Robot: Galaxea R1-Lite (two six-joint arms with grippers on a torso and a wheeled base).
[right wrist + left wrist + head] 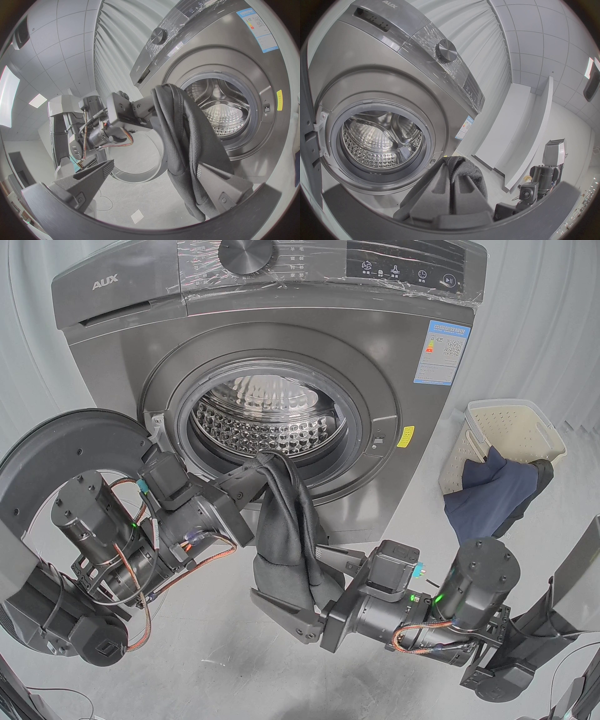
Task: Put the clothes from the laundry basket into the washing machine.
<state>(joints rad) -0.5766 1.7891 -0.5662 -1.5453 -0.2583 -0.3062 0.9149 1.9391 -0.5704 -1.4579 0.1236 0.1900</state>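
Well, the left fingers (434,195) were clamped shut on the top fold of a dark garment (289,534), with the cloth bunched over their tips, right at the lower lip of the drum opening (269,412). From that pinch the garment hung straight down, long axis vertical, in front of the washing machine (381,359) and wholly outside it. Its lower end dropped between the right fingers (220,187), which were spread wide apart. The cloth lay against one of them and the other was well clear, so nothing was gripped there.

The drum's mouth lay just ahead of and slightly above the left fingers, so the left arm looked the nearer one to carry the garment in. My read was that the hanging tail would need lifting over the rim, or it could catch on the lip. The door (62,446) was swung open on the robot's left. Off to the right, the laundry basket (515,427) sat beside the machine, with navy clothes (490,493) spilling over its edge.

How much cloth sat inside the left pinch was hidden. The hem ran behind a right finger, and what else lay in the basket could not be made out.
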